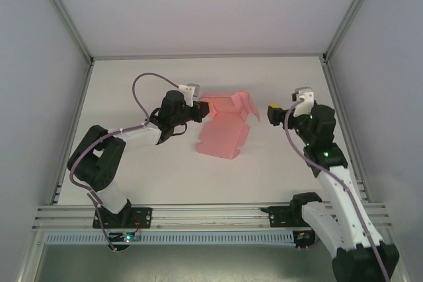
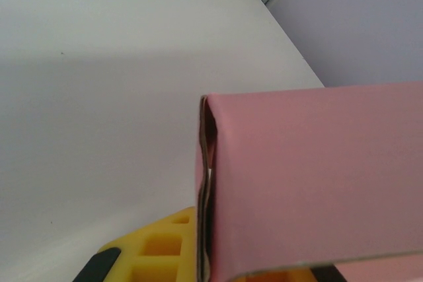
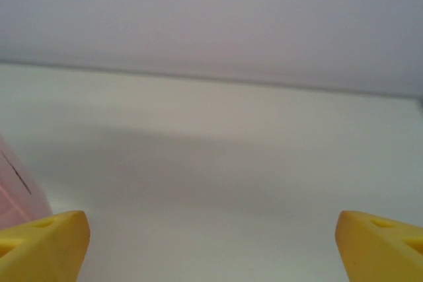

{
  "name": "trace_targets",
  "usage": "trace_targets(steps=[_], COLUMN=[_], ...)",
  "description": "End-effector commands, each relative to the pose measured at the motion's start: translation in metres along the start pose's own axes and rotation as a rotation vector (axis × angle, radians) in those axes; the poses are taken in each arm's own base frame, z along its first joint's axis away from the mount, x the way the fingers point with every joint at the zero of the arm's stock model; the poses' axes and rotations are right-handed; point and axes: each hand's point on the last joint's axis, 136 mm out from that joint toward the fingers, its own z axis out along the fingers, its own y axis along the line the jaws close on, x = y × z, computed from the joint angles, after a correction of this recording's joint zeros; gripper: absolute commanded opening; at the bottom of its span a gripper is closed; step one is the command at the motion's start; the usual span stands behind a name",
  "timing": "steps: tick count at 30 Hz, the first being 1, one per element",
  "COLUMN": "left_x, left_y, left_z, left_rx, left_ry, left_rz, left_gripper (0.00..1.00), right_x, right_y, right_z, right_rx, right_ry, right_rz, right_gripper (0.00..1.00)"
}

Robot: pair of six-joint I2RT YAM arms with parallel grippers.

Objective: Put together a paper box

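Note:
The pink paper box (image 1: 225, 127) lies partly folded in the middle of the white table (image 1: 145, 183), its flaps raised at the far end. My left gripper (image 1: 198, 111) is shut on the box's left edge. In the left wrist view the pink card (image 2: 310, 176) runs between the jaws, with a yellow finger (image 2: 158, 249) beside its folded edge. My right gripper (image 1: 272, 113) hovers just right of the box, apart from it and open. In the right wrist view its yellow fingertips (image 3: 43, 246) stand wide apart over bare table, and a sliver of the box (image 3: 16, 189) shows at the left.
Grey walls with aluminium rails (image 1: 205, 56) close in the table at the back and sides. A slotted rail (image 1: 211, 216) runs along the near edge between the arm bases.

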Motion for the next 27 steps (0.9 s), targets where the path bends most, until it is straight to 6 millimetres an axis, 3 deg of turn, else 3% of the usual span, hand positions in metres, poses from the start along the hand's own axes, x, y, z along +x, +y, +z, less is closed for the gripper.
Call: trace_targets(steps=[1,6,12,27], left_x=[-0.014,-0.017,-0.016,-0.016], left_y=[-0.007,-0.007,-0.006,-0.008], left_z=[-0.009,-0.012,-0.009,-0.005], left_rx=[0.021,0.015,0.016,0.031], left_ry=[-0.036,-0.059,-0.051,-0.037], left_rz=[0.032,0.024,0.020,0.007], left_gripper=[0.01,0.01,0.01,0.01], right_x=[0.009,0.010,0.011,0.025], right_y=[0.045,0.061,0.083,0.110], right_z=[0.008,0.020,0.019,0.039], right_rx=[-0.292,-0.411,-0.569,-0.620], right_ry=[0.083,0.095,0.076,0.137], right_rz=[0.017,0.033,0.051,-0.013], right_gripper=[0.89,0.76,0.75,0.59])
